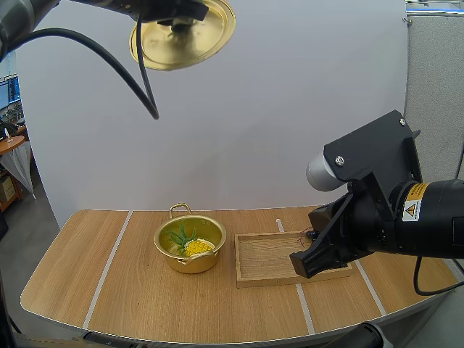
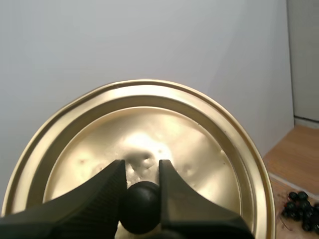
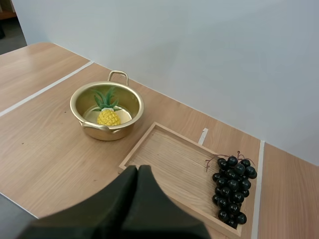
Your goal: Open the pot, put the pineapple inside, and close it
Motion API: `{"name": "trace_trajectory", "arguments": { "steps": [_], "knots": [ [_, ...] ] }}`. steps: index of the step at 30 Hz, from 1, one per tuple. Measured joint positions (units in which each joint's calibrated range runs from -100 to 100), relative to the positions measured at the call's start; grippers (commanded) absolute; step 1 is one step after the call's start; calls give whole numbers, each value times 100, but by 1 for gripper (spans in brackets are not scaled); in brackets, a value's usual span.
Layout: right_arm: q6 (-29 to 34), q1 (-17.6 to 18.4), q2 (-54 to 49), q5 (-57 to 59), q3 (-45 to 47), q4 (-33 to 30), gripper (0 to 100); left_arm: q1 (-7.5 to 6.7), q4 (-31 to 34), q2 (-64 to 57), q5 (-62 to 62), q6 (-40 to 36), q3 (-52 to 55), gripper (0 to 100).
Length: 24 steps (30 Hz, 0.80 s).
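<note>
Lid (image 1: 197, 45) high in left gripper (image 2: 141, 165); pineapple (image 1: 196, 247) inside uncovered pot (image 1: 177, 262)

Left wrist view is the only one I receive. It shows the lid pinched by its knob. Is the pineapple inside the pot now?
Observer: Yes, the pineapple lies on the bottom of the open pot.
Operator: Is the right gripper in the way of the pot?
Observer: No. The right gripper, shut on nothing, hovers at the wooden tray, which lies beside the pot.
Operator: How high is the lid over the table?
Observer: The lid hangs far above the table, much higher than the pot's rim.
</note>
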Motion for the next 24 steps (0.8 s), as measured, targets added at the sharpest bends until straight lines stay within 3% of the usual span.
{"name": "trace_trajectory", "arguments": {
  "steps": [9,24],
  "knots": [
    [0,0,0,0,0,-58,0,0,-13,332,1186,396,0,0],
    [0,0,0,0,0,-58,0,0,182,1985,1246,496,0,0]
  ]
}}
